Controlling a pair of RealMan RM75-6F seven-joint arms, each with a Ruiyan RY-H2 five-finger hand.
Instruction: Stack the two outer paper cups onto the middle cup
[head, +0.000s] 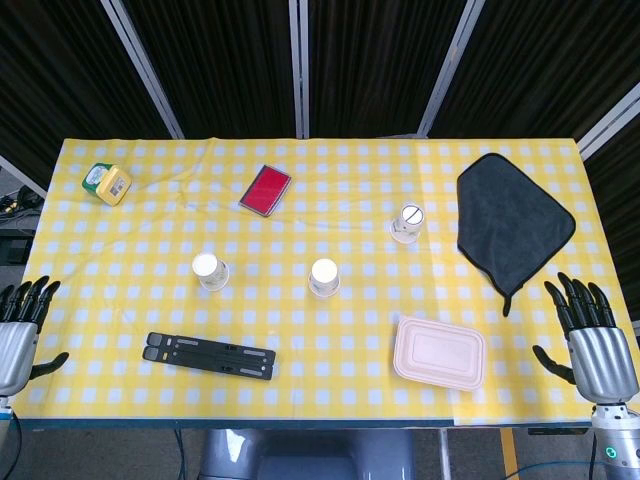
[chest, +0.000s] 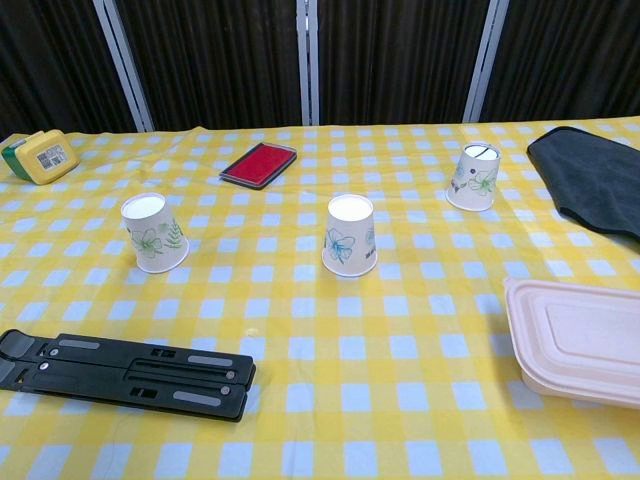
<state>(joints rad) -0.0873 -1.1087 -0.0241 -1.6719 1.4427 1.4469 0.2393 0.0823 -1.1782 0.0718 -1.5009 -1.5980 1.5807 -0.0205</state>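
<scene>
Three white paper cups with green or blue flower prints stand upside down on the yellow checked cloth. The middle cup sits near the table's centre. The left cup stands level with it, and the right cup stands farther back. My left hand hovers at the table's front left edge, fingers spread, holding nothing. At the front right edge my right hand is likewise spread and empty. Neither hand shows in the chest view.
A black folding stand lies at the front left. A pink lidded box sits front right. A dark cloth, a red flat case and a yellow-green container lie toward the back.
</scene>
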